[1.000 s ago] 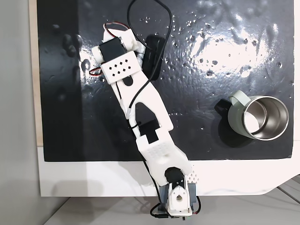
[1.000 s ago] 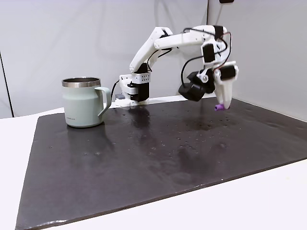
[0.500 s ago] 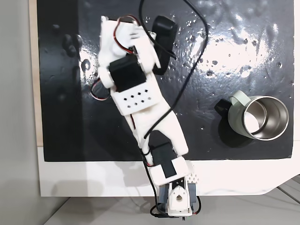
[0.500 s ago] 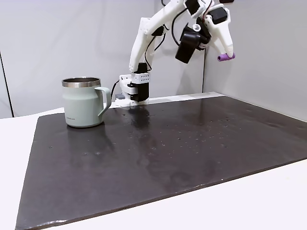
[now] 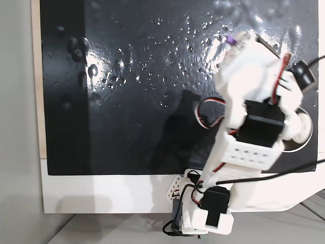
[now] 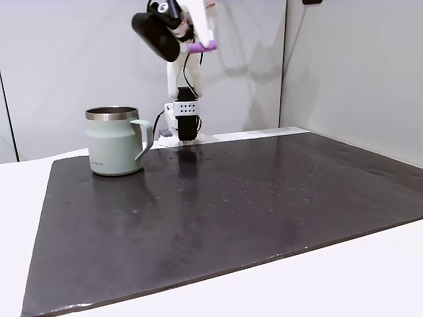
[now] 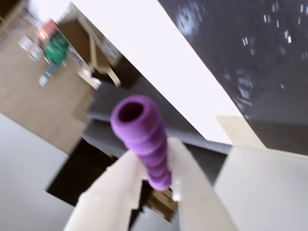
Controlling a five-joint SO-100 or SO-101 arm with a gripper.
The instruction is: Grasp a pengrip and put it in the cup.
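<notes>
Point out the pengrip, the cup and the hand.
pengrip (image 7: 140, 139): wrist view, on its ribbed purple side, above the fingers.
cup (image 6: 114, 146): fixed view from the side, on its sage-green wall.
hand (image 6: 201, 43): same side view, high above the mat, where the fingertips pinch the pengrip.

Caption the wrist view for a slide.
Gripper pinching a ribbed purple pengrip, its hollow end facing the camera.

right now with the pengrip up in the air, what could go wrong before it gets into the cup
The gripper pinches only the lower end of the pengrip, so most of the ribbed tube sticks out; it may slip or swivel during the swing. In a fixed view the pengrip is high above the cup and right of it, so an early release would probably miss, and the small piece could bounce across the black mat.
</notes>
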